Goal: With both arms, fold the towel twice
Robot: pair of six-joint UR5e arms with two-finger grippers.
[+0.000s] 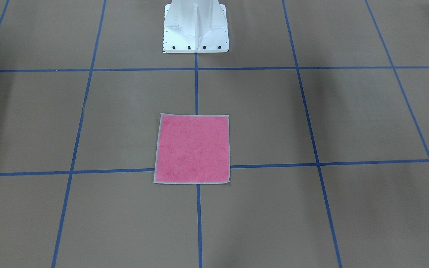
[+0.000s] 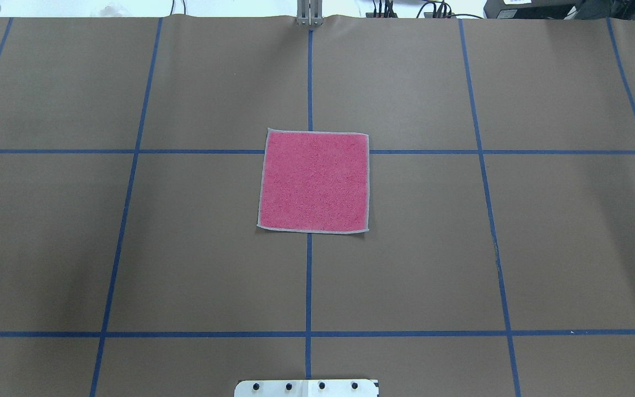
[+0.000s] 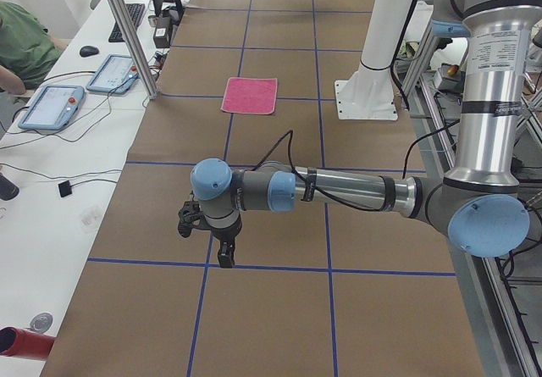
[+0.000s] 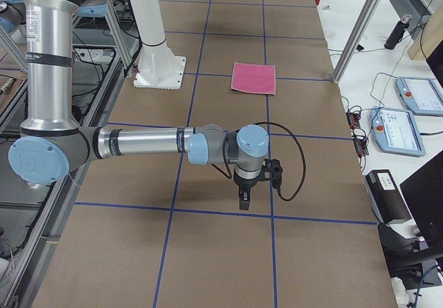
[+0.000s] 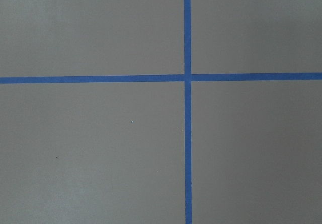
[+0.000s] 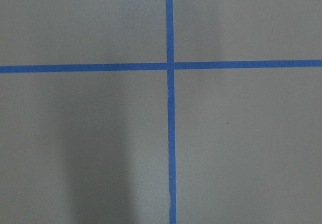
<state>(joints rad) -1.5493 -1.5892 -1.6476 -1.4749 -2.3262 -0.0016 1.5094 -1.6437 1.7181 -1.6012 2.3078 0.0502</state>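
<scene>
The black left gripper [image 3: 223,257] is hung pointing down over a crossing of blue tape lines [image 5: 187,133]; how wide it's set can't be told. Same deal for the black right gripper [image 4: 243,201]. The small square pink terry towel [image 2: 314,181], grey-bordered, is laid flat mid-table on the brown paper-covered table [image 2: 185,248], well apart from both grippers, near the white pedestal base [image 1: 196,29].

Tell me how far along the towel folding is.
Nothing is done yet: the towel lies flat and unfolded, pink face up, on the table. Nothing is in hand: the left gripper and right gripper hang over bare table, well away from it. Both folds are left.
</scene>
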